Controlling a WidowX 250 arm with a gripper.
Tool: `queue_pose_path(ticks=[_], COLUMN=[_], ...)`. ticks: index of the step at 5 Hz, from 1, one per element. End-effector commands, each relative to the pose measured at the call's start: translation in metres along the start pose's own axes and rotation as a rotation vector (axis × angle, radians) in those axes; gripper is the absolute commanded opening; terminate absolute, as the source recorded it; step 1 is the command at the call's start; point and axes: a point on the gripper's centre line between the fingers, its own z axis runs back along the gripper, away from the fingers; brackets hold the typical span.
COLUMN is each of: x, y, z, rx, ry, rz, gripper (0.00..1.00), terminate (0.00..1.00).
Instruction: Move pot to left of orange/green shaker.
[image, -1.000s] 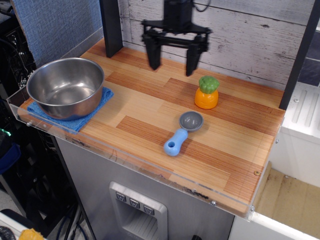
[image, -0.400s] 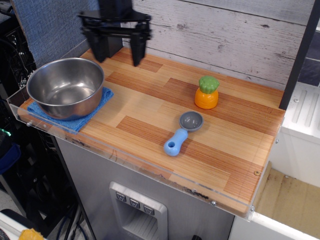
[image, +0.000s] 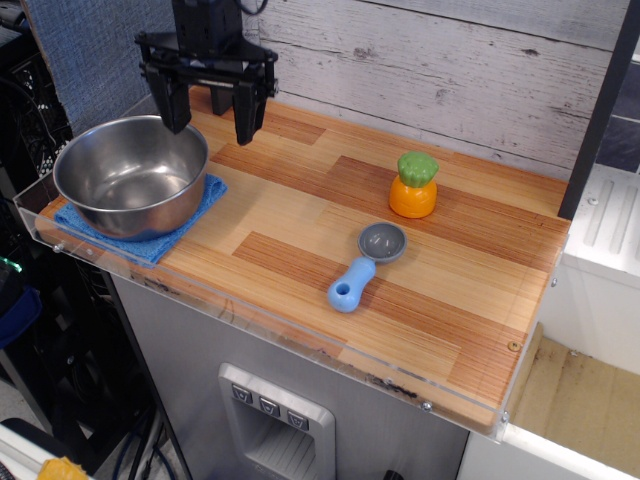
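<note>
We see the gripper (image: 211, 115) spread wide above the pot's (image: 132, 175) back rim, pot on a blue cloth (image: 150, 238) at the counter's left edge, shaker (image: 414, 185) well apart toward the back right, scoop (image: 365, 265) near it.

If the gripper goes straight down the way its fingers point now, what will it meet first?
Probably the pot. The gripper hangs open, fingers pointing down, about over the pot's far right rim, so one finger may meet that rim first. Depth is unclear from this single view; it could reach the wooden table behind instead.
</note>
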Motion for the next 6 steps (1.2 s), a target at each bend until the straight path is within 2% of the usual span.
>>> queue_pose_path(ticks=[1, 3, 6], x=[0.023, 0.021, -0.004], y=[-0.003, -0.004, 0.003], z=[-0.008, -0.019, 0.002], rx=[0.084, 0.120, 0.128], ry=[0.007, 0.054, -0.003], rz=[-0.029, -0.051, -0.044], gripper=[1.00, 1.00, 1.00], terminate=[0.00, 0.00, 0.00])
